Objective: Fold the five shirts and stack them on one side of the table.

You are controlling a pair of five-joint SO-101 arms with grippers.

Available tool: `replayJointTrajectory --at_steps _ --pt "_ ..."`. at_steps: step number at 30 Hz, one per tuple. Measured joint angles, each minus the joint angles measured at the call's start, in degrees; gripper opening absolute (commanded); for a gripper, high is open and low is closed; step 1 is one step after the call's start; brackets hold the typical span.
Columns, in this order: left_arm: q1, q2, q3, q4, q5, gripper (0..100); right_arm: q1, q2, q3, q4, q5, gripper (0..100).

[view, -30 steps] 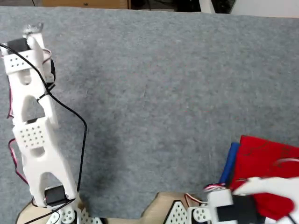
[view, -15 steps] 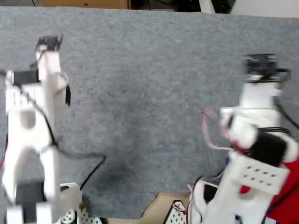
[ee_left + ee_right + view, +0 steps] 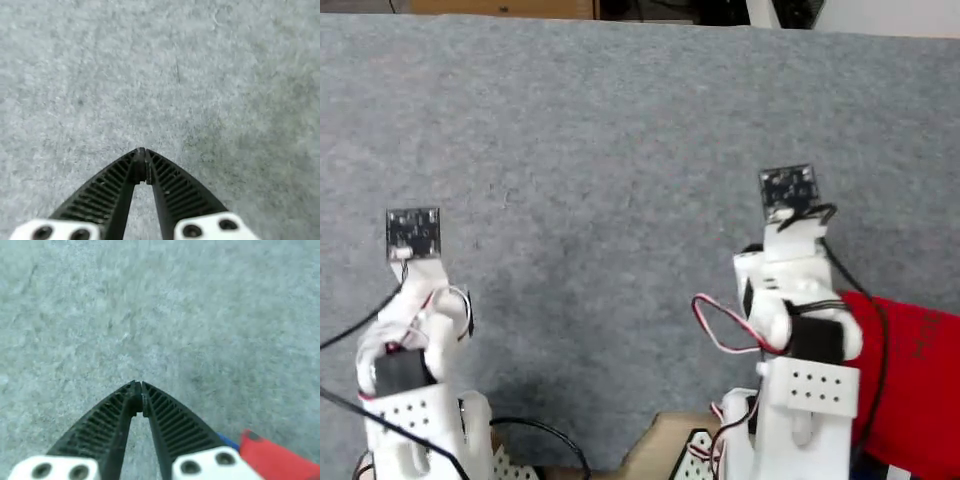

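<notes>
Arms of a two-arm rig stand at the near edge of a grey felt table (image 3: 620, 140), their bases by a wooden board (image 3: 665, 440). At the near right corner lies a red shirt (image 3: 915, 385), just beside the right arm (image 3: 800, 370) on its outer side, with the arm overlapping its inner edge in the high view. In the right wrist view the shirt (image 3: 277, 462) sits back by the root of one finger, a sliver of blue cloth (image 3: 227, 441) showing at its edge. It lies behind the right claw (image 3: 138, 386), apart from the tips, which point away from it over the felt. That claw is closed, its ribbed black fingers meeting at the tips with nothing between them. The left arm (image 3: 410, 385) stands well apart from the shirt, across the near side of the table. The left claw (image 3: 141, 151) is closed too, tips pressed together and gripping nothing, grey felt beneath and ahead. Neither claw's tips touch the felt. Each arm carries a small circuit board at its wrist, the left arm's (image 3: 412, 232) nearer the front edge than the right arm's (image 3: 788, 190). Beyond both arms the felt runs on to the far edge of the table.
</notes>
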Motion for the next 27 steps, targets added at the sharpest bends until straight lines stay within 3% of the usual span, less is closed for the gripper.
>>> replayJointTrajectory --at_steps 8,17,22,27 --pt "-0.2 -16.0 15.3 2.6 0.0 2 -3.6 -4.6 14.1 -7.4 0.0 0.5" --pt "-1.7 -16.5 18.5 4.0 0.0 2 -4.4 -19.0 30.0 -9.8 0.0 0.5" --pt "-4.0 -16.6 18.5 4.0 0.0 2 -4.4 -28.9 30.8 -2.7 0.1 0.5" --pt "-4.7 -16.6 18.5 4.0 0.0 2 -4.4 -35.9 30.8 11.1 0.1 0.5"
